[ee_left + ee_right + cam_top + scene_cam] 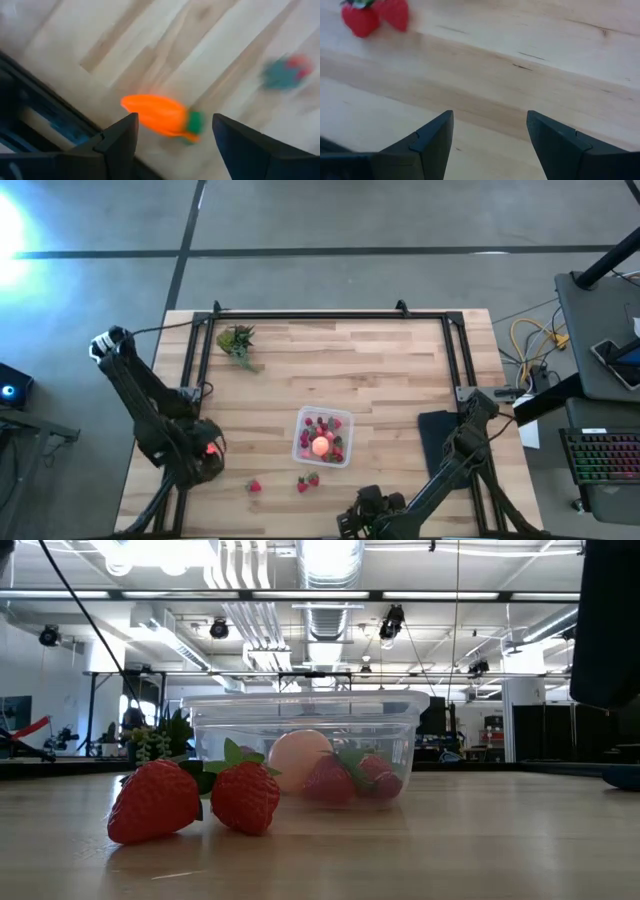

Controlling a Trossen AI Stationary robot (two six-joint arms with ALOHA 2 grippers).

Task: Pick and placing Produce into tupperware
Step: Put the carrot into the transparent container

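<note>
The clear tupperware (pixel 322 437) stands mid-table and holds several red strawberries and a round orange-pink fruit (pixel 321 445); it also shows in the low view (pixel 305 730). Three strawberries lie on the wood near the front edge (pixel 255 486) (pixel 307 482); two show close in the low view (pixel 155 802). My left gripper (pixel 207 455) is open at the table's left, low over an orange, elongated piece of produce with a green top (pixel 160 116), which lies on the table between and just ahead of its fingertips. My right gripper (pixel 362 510) is open and empty at the front edge, over bare wood (pixel 490 117).
A green leafy clump (pixel 237 342) lies at the far left. A flat black pad (pixel 440 442) lies right of the tupperware. A black frame rail (pixel 330 315) runs round the table's far side and both flanks. Bare wood lies between the tupperware and the far rail.
</note>
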